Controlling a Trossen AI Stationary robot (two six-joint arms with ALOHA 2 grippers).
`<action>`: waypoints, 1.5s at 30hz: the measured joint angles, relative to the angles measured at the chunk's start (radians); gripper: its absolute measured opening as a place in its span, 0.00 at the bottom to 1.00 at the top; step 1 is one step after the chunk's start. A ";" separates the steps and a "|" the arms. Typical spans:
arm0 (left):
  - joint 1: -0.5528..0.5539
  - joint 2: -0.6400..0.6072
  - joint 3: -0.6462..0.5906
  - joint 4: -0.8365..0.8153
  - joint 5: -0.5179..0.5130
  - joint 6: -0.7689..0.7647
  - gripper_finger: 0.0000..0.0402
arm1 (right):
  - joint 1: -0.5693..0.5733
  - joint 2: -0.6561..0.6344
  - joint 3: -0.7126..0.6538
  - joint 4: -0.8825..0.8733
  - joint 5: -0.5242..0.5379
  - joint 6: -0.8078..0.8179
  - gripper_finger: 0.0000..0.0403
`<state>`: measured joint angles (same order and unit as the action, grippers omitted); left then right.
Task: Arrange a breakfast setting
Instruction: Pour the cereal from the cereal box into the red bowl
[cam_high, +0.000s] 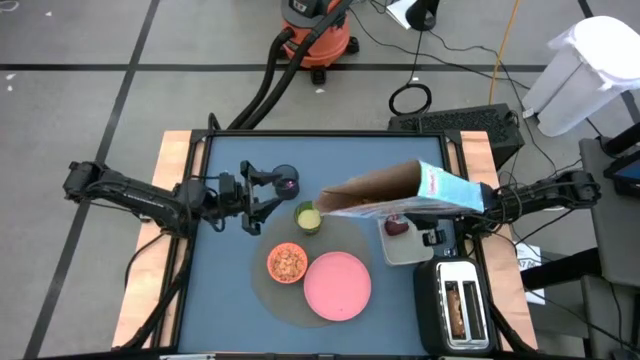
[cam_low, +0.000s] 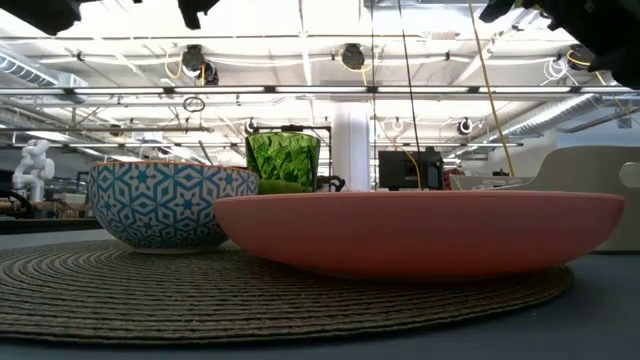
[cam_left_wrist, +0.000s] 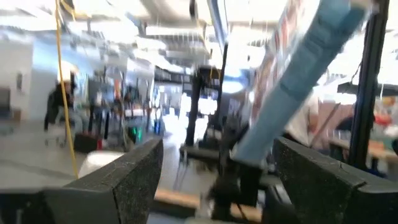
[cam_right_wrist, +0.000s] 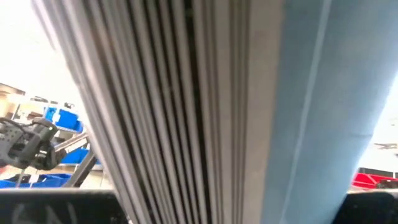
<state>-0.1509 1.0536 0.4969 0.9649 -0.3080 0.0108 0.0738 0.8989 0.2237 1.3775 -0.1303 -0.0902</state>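
Cereal box (cam_high: 400, 192) held tipped on its side above the table by the right gripper (cam_high: 478, 205), fingers clamped on its blue end, open end reaching over the green cup (cam_high: 309, 217). Left gripper (cam_high: 268, 193) hovers with fingers spread wide, holding nothing, just beside the dark blue mug (cam_high: 285, 180) and near the cup. Round grey mat (cam_high: 262, 292) carries the small orange bowl (cam_high: 287, 263) and pink plate (cam_high: 338, 286) side by side; dark red fruit (cam_high: 398, 226) sits in the clear tub (cam_high: 405, 249) by the black toaster (cam_high: 458, 307)
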 joint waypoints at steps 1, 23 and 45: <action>0.001 0.022 0.000 0.055 0.000 0.018 0.77 | 0.000 0.013 0.007 0.004 0.000 -0.001 0.40; 0.028 0.513 0.339 0.236 0.001 0.017 0.77 | -0.016 0.198 0.181 0.050 0.038 -0.064 0.40; 0.028 0.708 0.653 0.127 0.078 0.006 0.77 | -0.015 0.196 0.188 0.065 0.049 -0.082 0.40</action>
<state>-0.1229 1.7615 1.1500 1.0919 -0.2303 0.0169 0.0589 1.0950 0.4122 1.4422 -0.0808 -0.1726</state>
